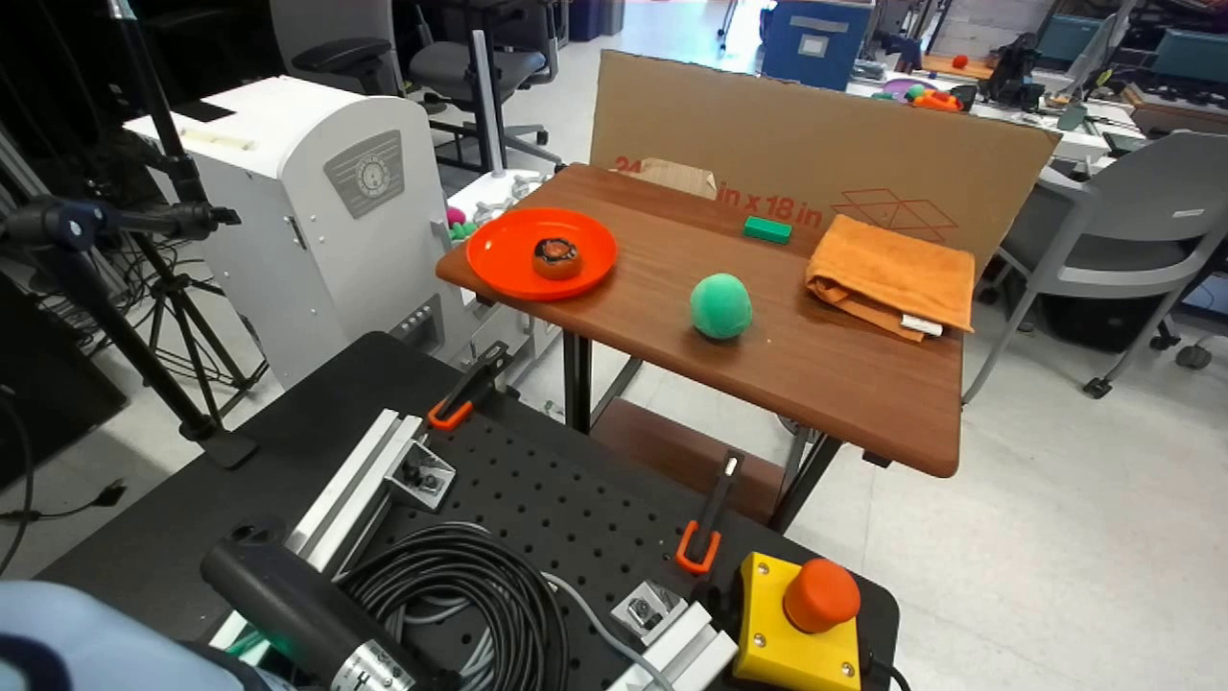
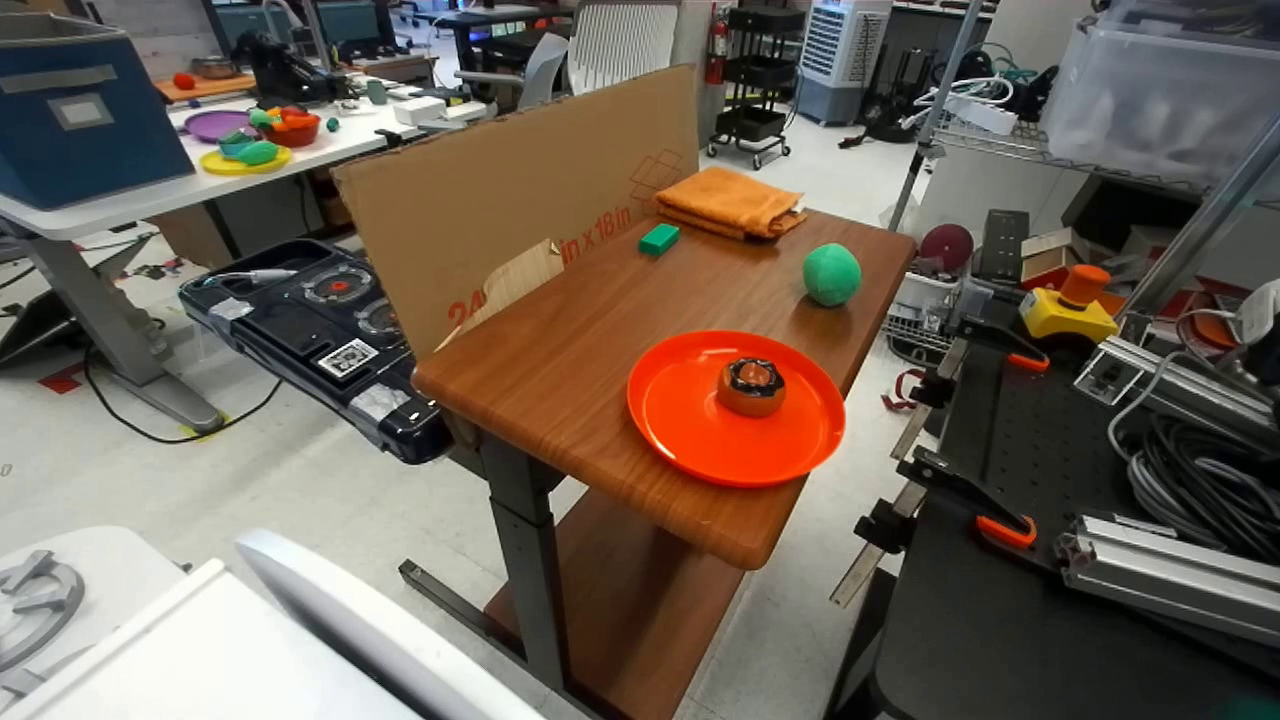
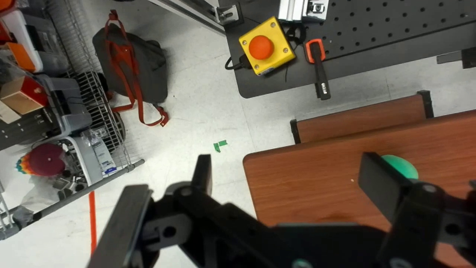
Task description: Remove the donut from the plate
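The donut is a small brown ring with a dark top. It lies on the plate in both exterior views, donut (image 1: 556,259) and donut (image 2: 752,390). The plate is round, shallow and bright orange-red, at one end of the wooden table, plate (image 1: 501,251) and plate (image 2: 680,415). The donut sits off the plate's centre. My gripper (image 3: 287,162) shows in the wrist view with its fingers wide apart and nothing between them. It is above the table's corner and the floor, near the green ball's side. The donut and plate are out of the wrist view.
On the wooden table (image 1: 662,288) are a green ball (image 1: 721,307), a green block (image 1: 767,229) and a folded orange cloth (image 1: 892,274). A cardboard sheet (image 1: 748,134) stands along the far edge. A black bench with a yellow emergency-stop box (image 3: 267,46) stands alongside.
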You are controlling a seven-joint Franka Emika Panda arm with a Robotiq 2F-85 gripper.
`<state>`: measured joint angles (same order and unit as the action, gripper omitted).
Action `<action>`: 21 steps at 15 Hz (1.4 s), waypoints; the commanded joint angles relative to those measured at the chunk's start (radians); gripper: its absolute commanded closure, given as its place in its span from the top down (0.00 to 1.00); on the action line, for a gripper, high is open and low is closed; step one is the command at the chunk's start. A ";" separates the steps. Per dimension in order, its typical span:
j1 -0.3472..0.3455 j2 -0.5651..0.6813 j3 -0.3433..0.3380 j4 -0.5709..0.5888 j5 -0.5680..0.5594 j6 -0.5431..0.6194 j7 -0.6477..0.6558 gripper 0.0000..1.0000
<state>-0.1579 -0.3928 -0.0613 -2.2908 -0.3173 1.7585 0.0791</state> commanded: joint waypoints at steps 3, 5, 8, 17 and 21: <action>0.107 0.223 0.098 0.100 -0.017 0.068 0.101 1.00; 0.154 0.283 0.146 0.099 -0.047 0.128 0.156 1.00; 0.219 0.373 0.198 0.103 -0.076 0.210 0.228 1.00; 0.327 0.559 0.222 0.109 0.010 0.486 0.225 1.00; 0.339 0.634 0.221 0.104 0.073 0.601 0.210 1.00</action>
<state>0.1678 0.1878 0.1655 -2.1972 -0.2876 2.2833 0.3180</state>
